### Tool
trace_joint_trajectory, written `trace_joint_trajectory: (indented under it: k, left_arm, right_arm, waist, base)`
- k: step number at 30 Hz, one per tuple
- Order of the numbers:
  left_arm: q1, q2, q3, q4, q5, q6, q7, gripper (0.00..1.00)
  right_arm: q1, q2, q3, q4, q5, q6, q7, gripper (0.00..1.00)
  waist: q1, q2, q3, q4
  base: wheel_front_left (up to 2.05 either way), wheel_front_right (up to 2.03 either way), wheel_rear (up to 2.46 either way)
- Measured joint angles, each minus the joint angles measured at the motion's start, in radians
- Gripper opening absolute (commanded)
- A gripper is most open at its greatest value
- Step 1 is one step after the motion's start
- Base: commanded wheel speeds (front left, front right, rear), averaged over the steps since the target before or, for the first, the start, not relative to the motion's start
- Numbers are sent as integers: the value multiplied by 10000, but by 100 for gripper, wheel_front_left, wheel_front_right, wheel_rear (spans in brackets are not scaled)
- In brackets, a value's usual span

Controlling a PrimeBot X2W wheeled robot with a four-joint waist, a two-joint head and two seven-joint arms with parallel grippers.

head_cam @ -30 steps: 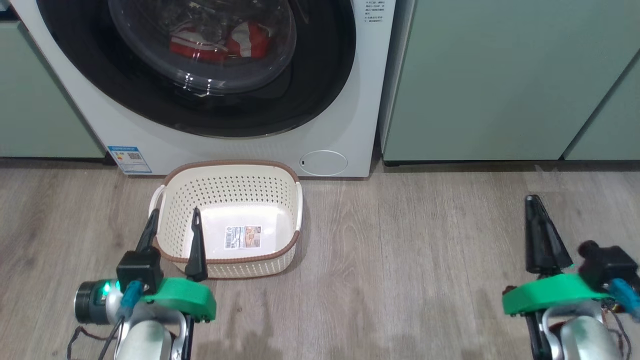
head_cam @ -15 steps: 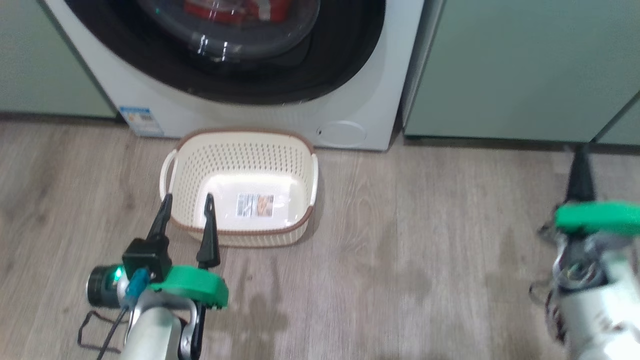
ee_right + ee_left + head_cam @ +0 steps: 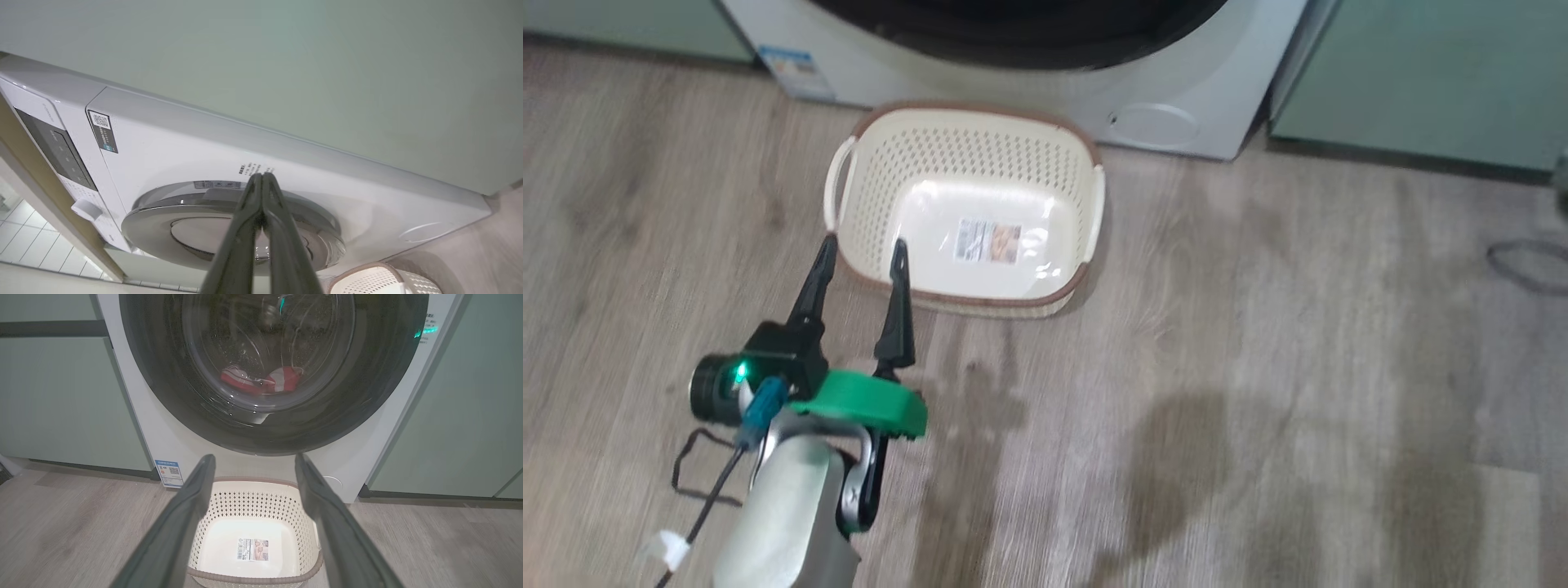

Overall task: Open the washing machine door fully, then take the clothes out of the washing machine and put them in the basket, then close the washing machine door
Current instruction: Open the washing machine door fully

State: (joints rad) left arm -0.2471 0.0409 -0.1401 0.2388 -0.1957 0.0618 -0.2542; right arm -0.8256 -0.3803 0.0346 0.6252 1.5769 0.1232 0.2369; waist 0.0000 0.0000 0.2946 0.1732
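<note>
**Down at floor level: first step not yet done**

On the grey wood-plank floor, the small cream perforated plastic basket with its brown rim sits just in front of the big white front-loading washing machine. It is empty but for its label, and I judge it is placed so garments can drop straight in. The large round door, a glossy black rim around a clear glass bowl, stands slightly ajar. Through it, the bright red-and-white clothes rest low in the steel drum. The left gripper hovers at the basket's near-left corner with its long dark fingers spread wide and holding nothing, likely parked ready for the clothes. The right gripper has its fingers pressed together and empty, aimed at the door's edge near the printed text. A closed tip suits hooking that edge, so opening the door looks like the step in hand.
</note>
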Motion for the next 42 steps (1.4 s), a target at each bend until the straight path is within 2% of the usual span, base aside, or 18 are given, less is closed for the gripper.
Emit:
trace_joint_trajectory:
  k: [9, 18, 31, 42]
  left_arm:
    - [-779, -27, -606, -240, -391, 128, -10, 100]
    - [-1465, -67, -1221, -437, -794, 368, -10, 100]
    - [-1735, -98, -1567, -598, -1089, 535, -10, 100]
    - [-1890, -109, -1616, -698, -1231, 633, -10, 100]
  right_arm:
    - [-2411, -401, 690, 575, 8, 0, 1904, 0]
    - [-4399, -489, 1523, 1106, -368, 0, 2930, 0]
    - [-5877, -587, 2226, 1513, -813, 0, 3166, 0]
    - [-6259, -738, 2663, 1486, -861, -2, 3304, 0]
  waist:
    - [0, 0, 1248, 612]
    - [0, 1, 2293, 1242]
    - [0, 1, 3065, 1764]
    - [0, 0, 3211, 1870]
  base:
    - [0, 0, 0]
    - [0, 0, 0]
    - [0, 0, 0]
    - [0, 0, 0]
